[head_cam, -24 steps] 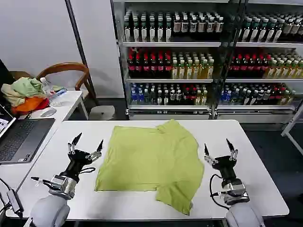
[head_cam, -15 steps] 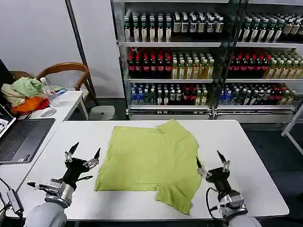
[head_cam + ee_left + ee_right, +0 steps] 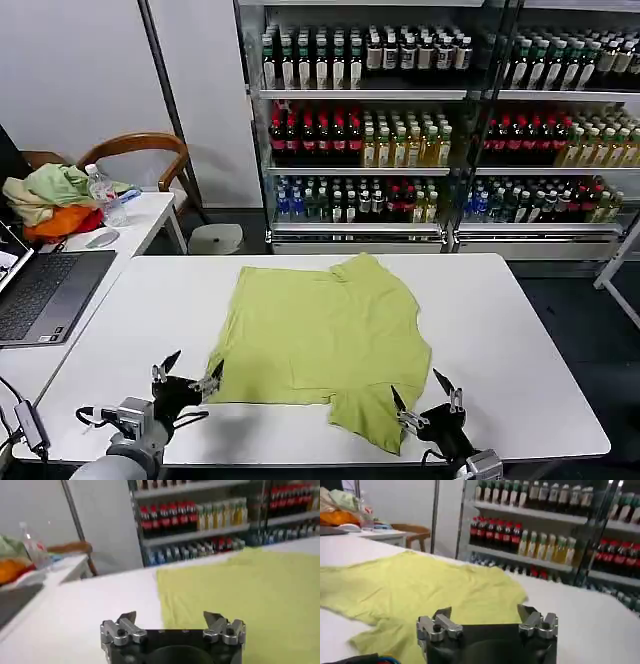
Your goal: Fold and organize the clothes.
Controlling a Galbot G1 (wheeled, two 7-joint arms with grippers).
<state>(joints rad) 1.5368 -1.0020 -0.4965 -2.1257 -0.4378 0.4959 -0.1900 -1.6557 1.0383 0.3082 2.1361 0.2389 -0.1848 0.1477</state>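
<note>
Folding is hardly begun: the T-shirt lies almost flat and both claws are empty.

The lime T-shirt (image 3: 320,335) is spread on the middle of the white surface (image 3: 520,320), with its near right part hanging toward the front edge as an untidy flap; I cannot tell if any real fold is made, and no neat packet is seen. The left claw (image 3: 187,377) is low at the near left corner of the shirt, its fingers apart and holding nothing. The right claw (image 3: 428,405) is just beside the near right flap, fingers also apart and empty. In my judgement nearly all work is left: to grip the near edge, fold the shirt over itself, then put it in order.
</note>
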